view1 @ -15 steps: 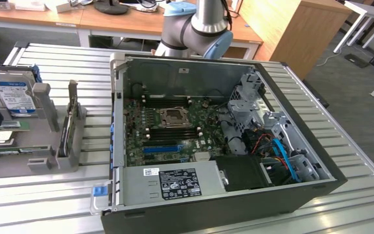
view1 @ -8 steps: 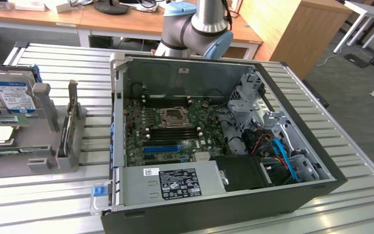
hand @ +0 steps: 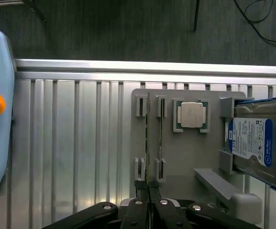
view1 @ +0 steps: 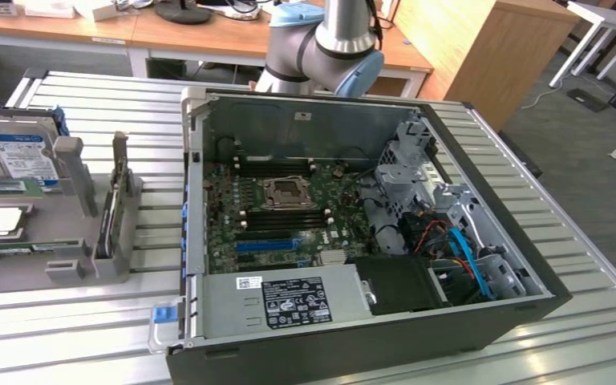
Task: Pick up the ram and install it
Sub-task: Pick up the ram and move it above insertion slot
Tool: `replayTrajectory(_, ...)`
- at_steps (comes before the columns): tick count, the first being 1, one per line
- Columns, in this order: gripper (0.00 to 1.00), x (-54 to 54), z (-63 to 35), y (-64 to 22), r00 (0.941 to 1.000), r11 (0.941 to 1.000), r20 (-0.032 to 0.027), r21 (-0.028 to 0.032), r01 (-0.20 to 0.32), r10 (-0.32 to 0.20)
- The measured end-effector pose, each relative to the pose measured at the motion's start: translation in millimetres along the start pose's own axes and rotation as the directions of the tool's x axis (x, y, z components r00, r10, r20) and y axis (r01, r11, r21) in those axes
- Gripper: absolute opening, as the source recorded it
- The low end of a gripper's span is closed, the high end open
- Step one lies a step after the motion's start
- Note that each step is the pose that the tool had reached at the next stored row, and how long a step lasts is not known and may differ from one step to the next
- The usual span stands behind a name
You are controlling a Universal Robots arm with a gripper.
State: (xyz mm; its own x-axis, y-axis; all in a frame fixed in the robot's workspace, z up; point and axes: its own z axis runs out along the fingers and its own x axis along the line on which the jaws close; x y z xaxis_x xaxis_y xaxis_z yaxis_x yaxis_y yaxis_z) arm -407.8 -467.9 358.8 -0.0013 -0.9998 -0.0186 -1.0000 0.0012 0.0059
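Two ram strips (hand: 147, 138) beside processor (hand: 191, 114), drive (hand: 257, 143)

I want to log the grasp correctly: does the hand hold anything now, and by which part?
The ram is held by its near end, it seems. The hand is shut on the ram, which stands in its slot in the grey holder.

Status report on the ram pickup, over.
Gripper shut on the ram. Ram on edge in grey holder, not yet lifted. Second strip close beside it, hard drive further off.
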Motion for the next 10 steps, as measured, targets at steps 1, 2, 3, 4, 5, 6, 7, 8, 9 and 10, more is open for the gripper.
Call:
replayTrajectory(1, 0.12, 0.0, -1.7, -0.1, 1.0000, 1.0000, -0.0001, 0.0000, 0.000, 0.000)
replayTrajectory(2, 0.12, -0.1, -3.4, -0.2, 1.0000, 1.0000, 0.0000, 0.0000, 0.000, 0.000)
replayTrajectory(3, 0.12, -0.1, -5.0, -0.3, 1.0000, 1.0000, 0.0000, 0.0001, 0.000, 0.000)
replayTrajectory(4, 0.12, -0.1, -6.9, -0.4, 1.0000, 1.0000, 0.0000, 0.0000, 0.000, 0.000)
replayTrajectory(5, 0.12, -0.2, -8.6, -0.4, 1.0000, 1.0000, -0.0001, 0.0000, 0.000, 0.000)
replayTrajectory(6, 0.12, -0.2, -10.3, -0.5, 1.0000, 1.0000, -0.0001, 0.0000, 0.000, 0.000)
replayTrajectory(7, 0.12, -0.2, -11.9, -0.6, 1.0000, 1.0000, 0.0000, 0.0001, 0.000, 0.000)
replayTrajectory(8, 0.12, -0.2, -13.5, -0.7, 1.0000, 1.0000, 0.0000, 0.0000, 0.000, 0.000)
replayTrajectory(9, 0.12, -0.3, -15.1, -0.7, 1.0000, 1.0000, 0.0000, 0.0000, 0.000, 0.000)
replayTrajectory(10, 0.12, -0.3, -16.8, -0.7, 1.0000, 1.0000, -0.0001, 0.0000, 0.000, 0.000)
